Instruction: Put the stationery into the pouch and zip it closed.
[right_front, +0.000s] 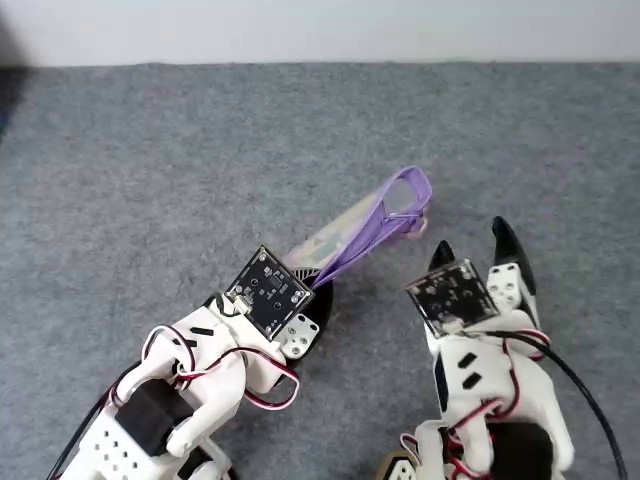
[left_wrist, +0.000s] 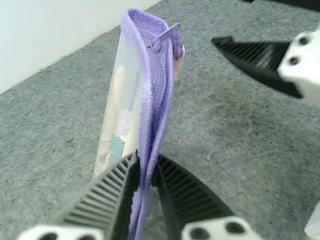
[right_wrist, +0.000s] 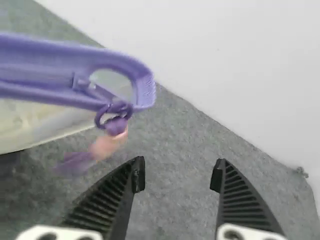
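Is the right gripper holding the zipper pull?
No, the right gripper sits open, short of the pull dangling from the purple-zippered clear pouch.

Glossy plastic pouch (left_wrist: 119, 102), cloth zip edging (left_wrist: 151, 90); table (right_front: 150, 150) seemingly matt carpet.

Left gripper (left_wrist: 145, 172) fingers pinched together; right gripper (right_wrist: 177, 175) fingers spread apart.

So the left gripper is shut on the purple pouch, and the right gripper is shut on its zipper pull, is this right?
Not quite. The right gripper is open, and the zipper pull is near it but not between its fingers, as the right wrist view shows. The left gripper is indeed shut on the purple pouch.
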